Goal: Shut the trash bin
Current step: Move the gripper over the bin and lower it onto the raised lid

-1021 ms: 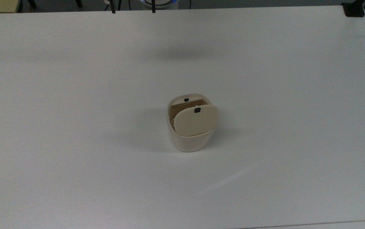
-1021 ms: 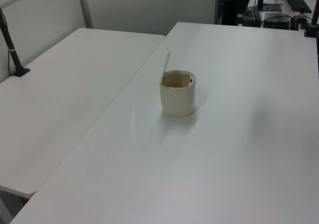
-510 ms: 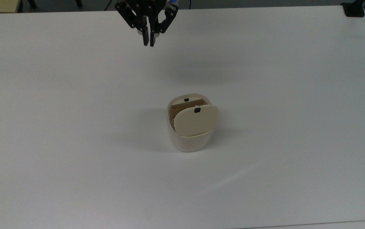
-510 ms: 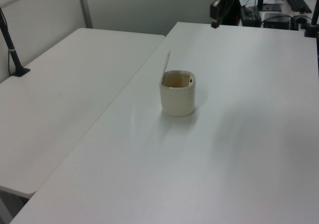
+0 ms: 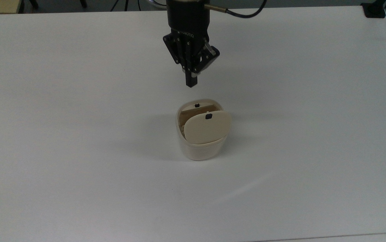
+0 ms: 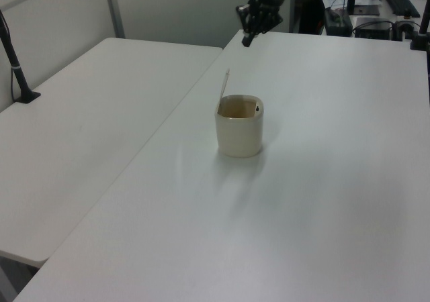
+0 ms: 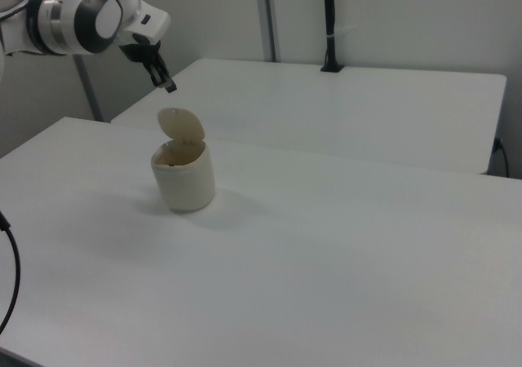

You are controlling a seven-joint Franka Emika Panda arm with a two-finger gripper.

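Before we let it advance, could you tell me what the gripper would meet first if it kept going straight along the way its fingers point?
Probably the bare table short of the trash bin. The gripper hangs above and behind the raised lid, fingers pointing down; depth is unclear.

One bin [image 5: 199, 141] with one lid [image 5: 207, 128], one claw [image 5: 191, 82], two white desks [image 6: 322, 181], and one black pole [image 7: 329, 24].

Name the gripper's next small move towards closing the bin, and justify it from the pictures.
Probably keep moving the gripper over behind the raised lid. The bin is open, its lid upright, and the shut gripper hangs above and apart from it, touching nothing.
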